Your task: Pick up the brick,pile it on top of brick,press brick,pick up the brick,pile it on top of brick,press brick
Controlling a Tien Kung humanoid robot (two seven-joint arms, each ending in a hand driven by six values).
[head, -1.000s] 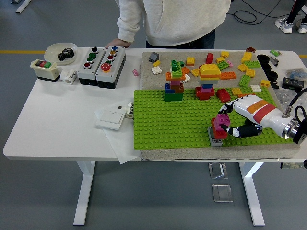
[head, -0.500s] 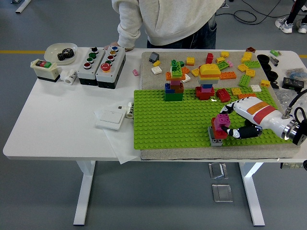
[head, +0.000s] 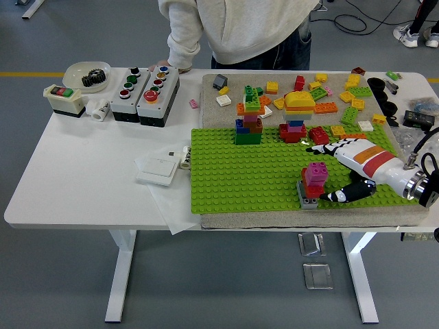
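Flanking the pink-topped brick stack [head: 313,182], fingers-spread right hand [head: 341,171], red bricks [head: 302,132] beyond.

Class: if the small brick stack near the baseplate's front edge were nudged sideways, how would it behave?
The brick stack looks rigid, moulded plastic. It is taller than wide, so it might tip. Its grey base seems seated on the green baseplate, probably resisting sliding.

Lighting even and bright, diffuse, apparently from overhead. White table [head: 75,178] well exposed, not blown out; no strong glare. Shadows soft and short: faint one under the tabletop on the grey floor [head: 226,288], slight ones beside the brick stacks on the green baseplate [head: 233,171]. Focus sharp across the centre; small bricks at far right somewhat soft. Slight wide-angle bowing at table edges. No motion blur visible.
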